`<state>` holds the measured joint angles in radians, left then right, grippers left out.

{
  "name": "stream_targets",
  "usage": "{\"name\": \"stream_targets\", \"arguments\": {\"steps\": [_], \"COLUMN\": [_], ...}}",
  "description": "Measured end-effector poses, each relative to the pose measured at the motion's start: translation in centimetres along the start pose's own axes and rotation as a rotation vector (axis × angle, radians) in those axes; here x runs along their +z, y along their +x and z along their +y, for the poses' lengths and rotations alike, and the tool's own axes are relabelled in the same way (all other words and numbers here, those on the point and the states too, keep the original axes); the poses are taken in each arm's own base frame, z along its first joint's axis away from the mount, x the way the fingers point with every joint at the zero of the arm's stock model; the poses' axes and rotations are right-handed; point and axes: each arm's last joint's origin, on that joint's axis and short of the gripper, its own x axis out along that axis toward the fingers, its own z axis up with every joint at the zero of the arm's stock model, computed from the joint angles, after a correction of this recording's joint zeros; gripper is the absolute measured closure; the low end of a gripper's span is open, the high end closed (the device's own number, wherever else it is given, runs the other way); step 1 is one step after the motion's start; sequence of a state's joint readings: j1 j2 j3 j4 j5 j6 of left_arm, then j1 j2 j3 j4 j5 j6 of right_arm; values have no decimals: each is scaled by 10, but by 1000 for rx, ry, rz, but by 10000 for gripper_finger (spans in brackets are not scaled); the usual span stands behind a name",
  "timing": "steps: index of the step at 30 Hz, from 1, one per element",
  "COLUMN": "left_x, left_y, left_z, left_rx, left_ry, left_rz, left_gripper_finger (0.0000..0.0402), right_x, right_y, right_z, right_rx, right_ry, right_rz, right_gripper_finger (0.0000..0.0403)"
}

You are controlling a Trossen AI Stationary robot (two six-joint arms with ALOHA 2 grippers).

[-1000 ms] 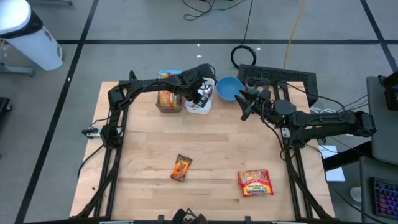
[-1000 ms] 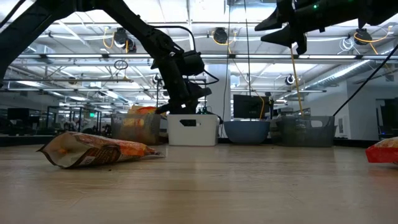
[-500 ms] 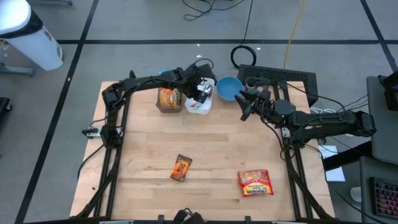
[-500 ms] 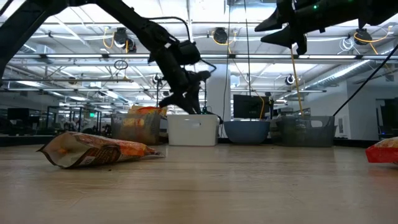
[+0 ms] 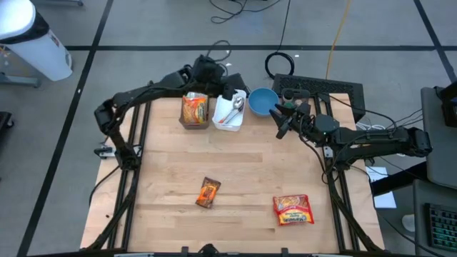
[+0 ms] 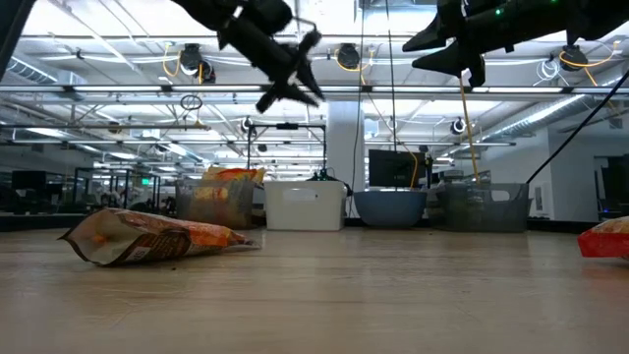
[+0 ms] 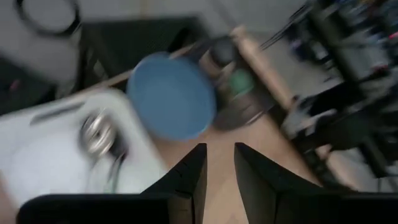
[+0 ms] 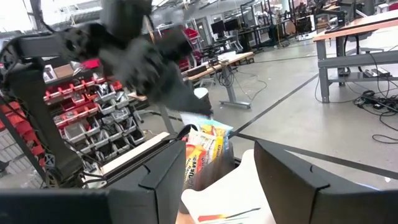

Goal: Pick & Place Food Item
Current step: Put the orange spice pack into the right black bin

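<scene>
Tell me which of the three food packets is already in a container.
The orange-yellow packet, standing in the clear bin at the table's far edge. The small brown packet and the red noodle packet lie loose on the wood.

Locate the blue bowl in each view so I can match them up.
High view: blue bowl at the table's far edge, right of the white bin.
Low view: bowl at centre, right of the white bin.
Left wrist view: large blue disc beside the bin.
Right wrist view: not visible.
Shared landmark: the white bin.
</scene>
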<state>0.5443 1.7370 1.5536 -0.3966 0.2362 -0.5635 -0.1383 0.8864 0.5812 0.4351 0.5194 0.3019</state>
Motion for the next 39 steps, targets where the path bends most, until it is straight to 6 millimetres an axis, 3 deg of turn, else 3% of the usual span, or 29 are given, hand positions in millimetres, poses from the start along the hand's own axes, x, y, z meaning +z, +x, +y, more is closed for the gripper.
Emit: {"name": "stream_targets", "arguments": {"steps": [8,12,15,28,33,39], "left_x": [24,32,30,-20,-45,-79], "left_y": [-22,-32,-37,-42,-56,-89], "left_z": [-45,-67,-81,-131,-133,-132], "left_rx": [-272,-496,-599,-697,-521,-318], "left_ry": [44,-16,53,144,158,232], "left_rz": [-327,-427,-453,-204,-37,162], "left_gripper_finger": [314,314,314,314,314,314], "right_x": [0,-3,-7,-12,-12,-11], "right_y": [0,0,-1,-3,-3,-3], "right_z": [1,4,5,8,9,9], "right_rx": [49,152,192,359,373,367], "right_ry": [0,-10,-21,-35,-22,43], "right_rz": [16,68,109,200,206,216], "right_gripper_finger": [220,220,220,220,220,220]}}
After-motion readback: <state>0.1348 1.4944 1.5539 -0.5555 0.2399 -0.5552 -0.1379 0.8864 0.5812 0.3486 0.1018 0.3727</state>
